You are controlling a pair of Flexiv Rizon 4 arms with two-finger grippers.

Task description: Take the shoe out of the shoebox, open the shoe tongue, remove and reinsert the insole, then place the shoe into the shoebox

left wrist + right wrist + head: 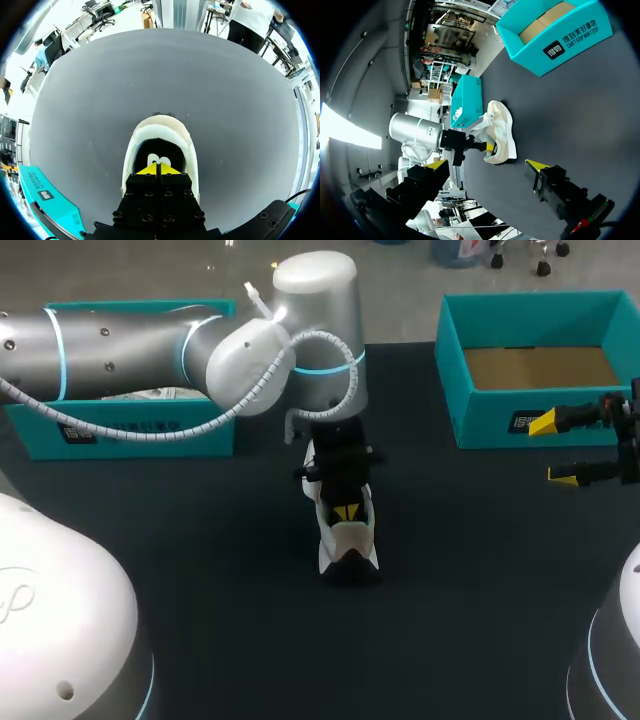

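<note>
Left wrist view: left end effector, tips pressed together, sat inside the shoe; insole step apparently in hand, firm pinch needed next.

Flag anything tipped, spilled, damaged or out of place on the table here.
Nothing stands out. The shoe stands upright mid-table, with the left gripper shut, its tips inside the shoe's opening. The left teal box and the right teal box sit upright and look intact. The right gripper hangs open beside the latter.
</note>
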